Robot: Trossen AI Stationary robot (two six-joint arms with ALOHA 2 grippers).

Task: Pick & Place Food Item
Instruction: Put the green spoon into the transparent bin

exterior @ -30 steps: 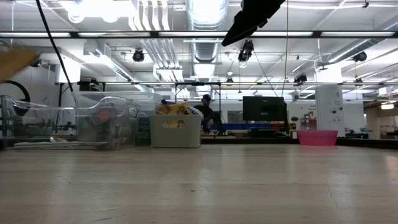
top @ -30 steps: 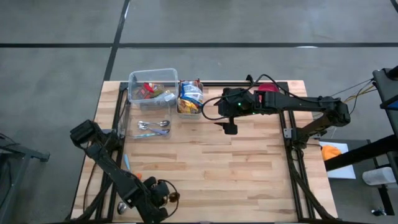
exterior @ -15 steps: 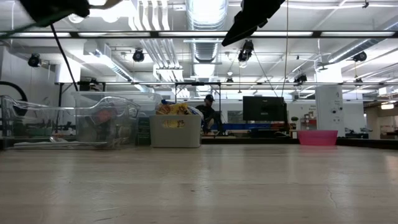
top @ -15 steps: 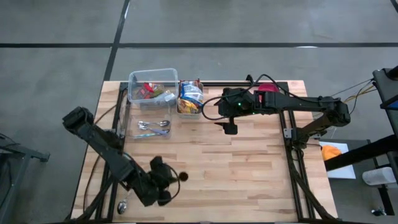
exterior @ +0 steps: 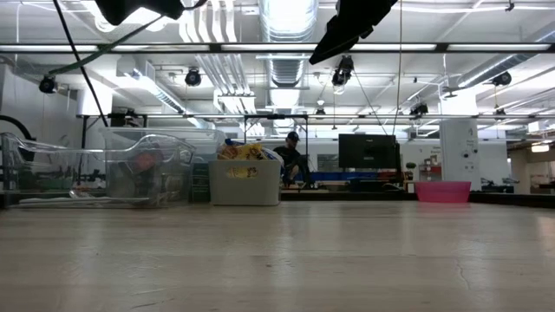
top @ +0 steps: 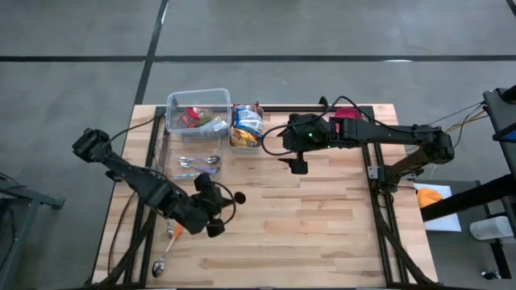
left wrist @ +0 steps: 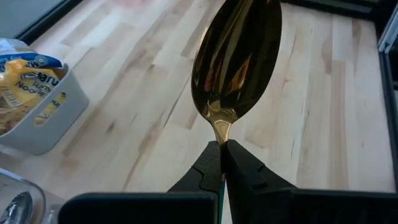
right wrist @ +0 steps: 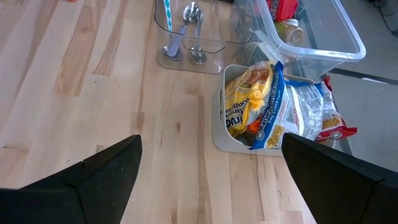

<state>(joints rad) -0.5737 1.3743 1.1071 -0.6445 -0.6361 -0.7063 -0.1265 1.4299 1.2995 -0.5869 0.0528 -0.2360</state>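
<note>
This is a big industrial hall fitted out as a robotics lab. The low view shows an open ceiling with silver ducts (exterior: 286,22), pipes and long strip lights (exterior: 260,48), and lamps hung from trusses. Far back stand a dark monitor (exterior: 368,152) and benches, and a person (exterior: 290,160) sits among them. From above, the floor (top: 322,28) is bare grey concrete with dark seams (no carpet or tile). The workbench is a butcher-block table (top: 322,217) on black metal rails, with two arms bolted to it and loose cables (top: 463,113) trailing off one side.
</note>
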